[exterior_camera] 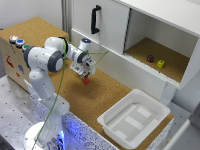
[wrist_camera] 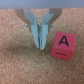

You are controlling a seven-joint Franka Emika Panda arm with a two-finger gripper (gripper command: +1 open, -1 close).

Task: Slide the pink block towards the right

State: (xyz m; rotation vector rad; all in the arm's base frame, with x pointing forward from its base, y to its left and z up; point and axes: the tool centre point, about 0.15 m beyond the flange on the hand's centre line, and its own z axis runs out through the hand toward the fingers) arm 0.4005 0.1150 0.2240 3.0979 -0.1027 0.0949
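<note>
A white plastic tub [exterior_camera: 131,120] with a ridged floor sits on the cork-topped counter [exterior_camera: 107,92] toward the exterior view's right, well apart from the work. Behind, an open white cabinet [exterior_camera: 165,30] holds a small dark purple block [exterior_camera: 150,58] and a small yellow block [exterior_camera: 160,63] on its cork shelf; a black handle [exterior_camera: 95,19] marks the closed door beside it. Coloured buttons [exterior_camera: 16,40] top a wooden box at the exterior view's left. Nothing lies on the cork between the pink block [exterior_camera: 86,80] and the tub. The block, a reddish-pink cube bearing a black letter A [wrist_camera: 63,42], rests on the grainy cork mid-counter. The white Franka arm [exterior_camera: 47,60] is bent over at the elbow, wrist pointing down. Its gripper [wrist_camera: 39,44] stands with metal fingers [wrist_camera: 36,35] pressed together, tips down at the cork just beside the block, holding nothing.
</note>
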